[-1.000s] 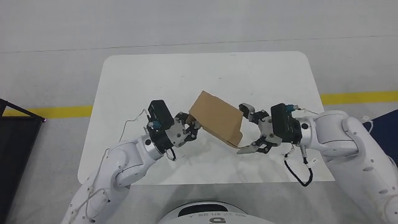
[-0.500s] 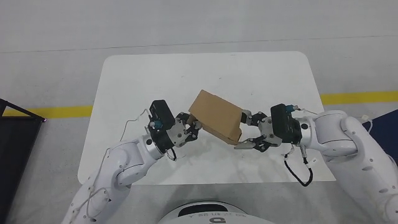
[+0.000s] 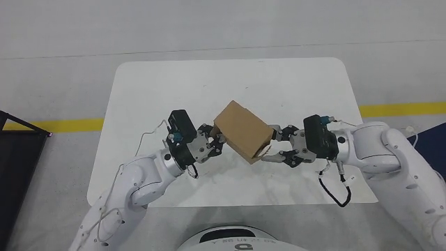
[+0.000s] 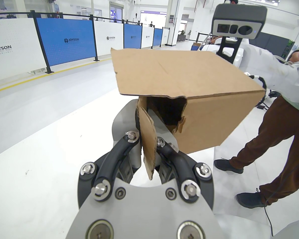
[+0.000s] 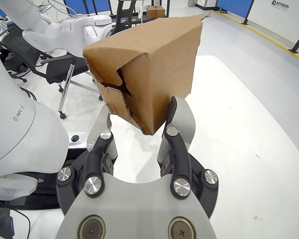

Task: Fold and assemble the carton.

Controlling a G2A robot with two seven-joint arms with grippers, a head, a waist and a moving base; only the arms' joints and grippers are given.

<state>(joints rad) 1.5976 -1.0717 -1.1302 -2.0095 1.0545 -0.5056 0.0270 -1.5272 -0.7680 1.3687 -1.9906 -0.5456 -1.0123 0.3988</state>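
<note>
Carton: brown carton [image 3: 242, 131] held in the air over the middle of the table, tilted, slung between my two grippers, not resting on the surface.
Left gripper: my left gripper [image 4: 147, 135] is pinched tight on a loose side flap [image 4: 147, 148] at the carton's left end.
Right gripper: my right gripper [image 5: 141, 109] is spread, straddling the lower corner of the right end. One pad touches the side wall; the other finger is at the edge of the end flap.
Left end: not closed. A dark opening with a ragged edge shows behind the flap I hold, and the upper panel juts out past it.
Right end: flaps folded across each other, with narrow gaps showing at the slits. It looks nearly shut, not fully seated.
Step in hand: my reading is that the box body is already squared up and the end flaps are being closed.
Next move: likely calls for a firm right-hand grip on that corner to brace the box, then swinging the held flap inward over the opening without tearing it.
Surface: white table [image 3: 153, 97] with rounded corners, smooth and plain.
Room: pale grey floor [image 3: 209, 14] with a yellow line [image 3: 70, 124]. Blue and white fence panels [image 4: 64, 43] stand behind. A black office chair [image 5: 57, 68] sits off to one side.
</note>
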